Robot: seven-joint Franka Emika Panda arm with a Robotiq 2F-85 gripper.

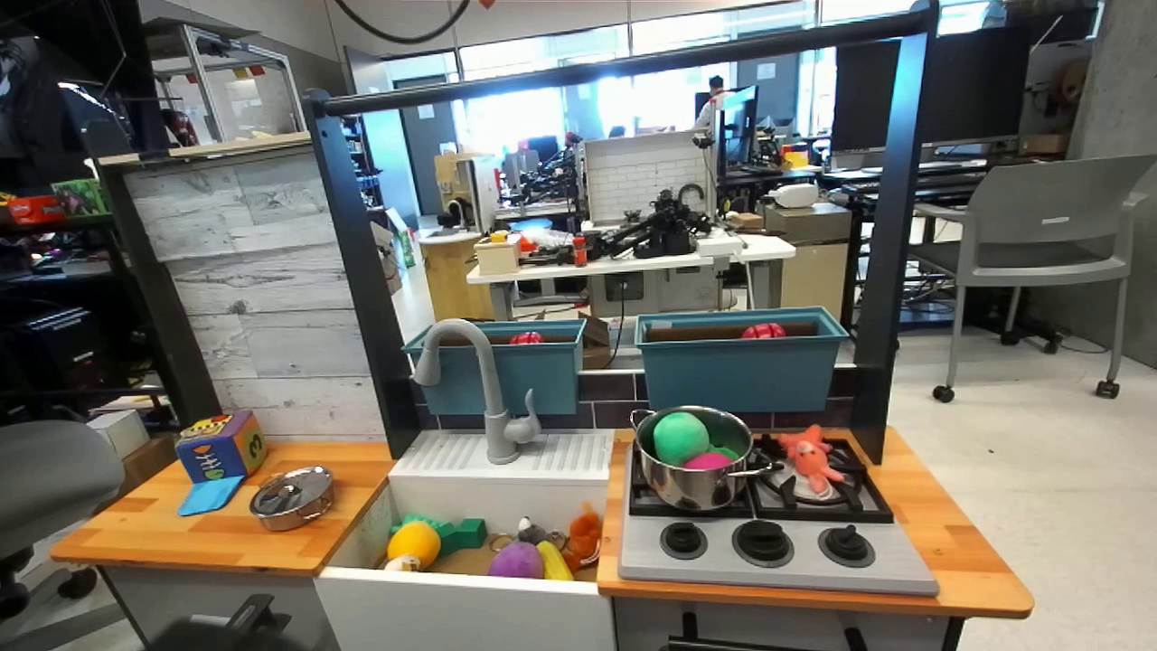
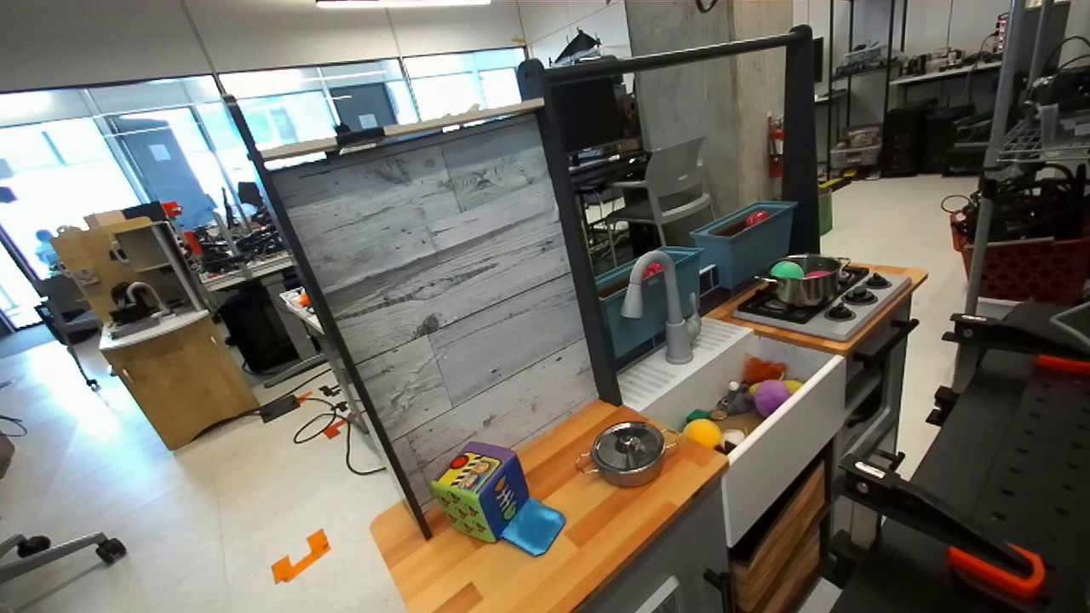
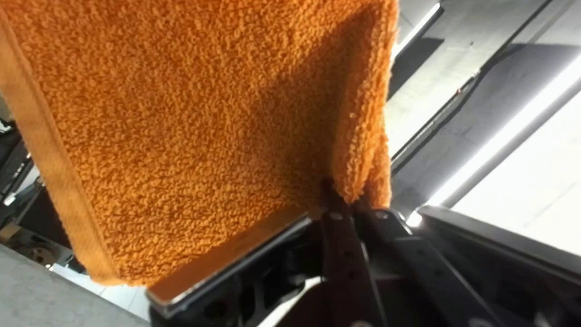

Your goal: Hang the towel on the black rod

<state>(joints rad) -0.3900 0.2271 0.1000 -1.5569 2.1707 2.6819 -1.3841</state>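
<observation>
The orange terry towel (image 3: 195, 127) fills much of the wrist view. My gripper (image 3: 347, 195) is shut on it, with a folded edge pinched between the fingertips. The towel spreads out past the fingers to the upper left, and part of it runs out of the picture. Neither the towel nor the gripper shows in the exterior views. The black rod (image 1: 624, 66) spans the two dark posts above the toy kitchen; it also shows in an exterior view (image 2: 673, 58) with nothing on it. The rod does not show in the wrist view.
Dark posts (image 1: 890, 235) carry the rod. A grey wood-look panel (image 2: 443, 272) stands at the side. Below the rod are a grey faucet (image 1: 488, 389), teal planters (image 1: 737, 371) and a steel pot (image 1: 691, 484) on the stove. A lidded pan (image 2: 628, 455) and a toy cube (image 2: 481, 494) sit on the counter.
</observation>
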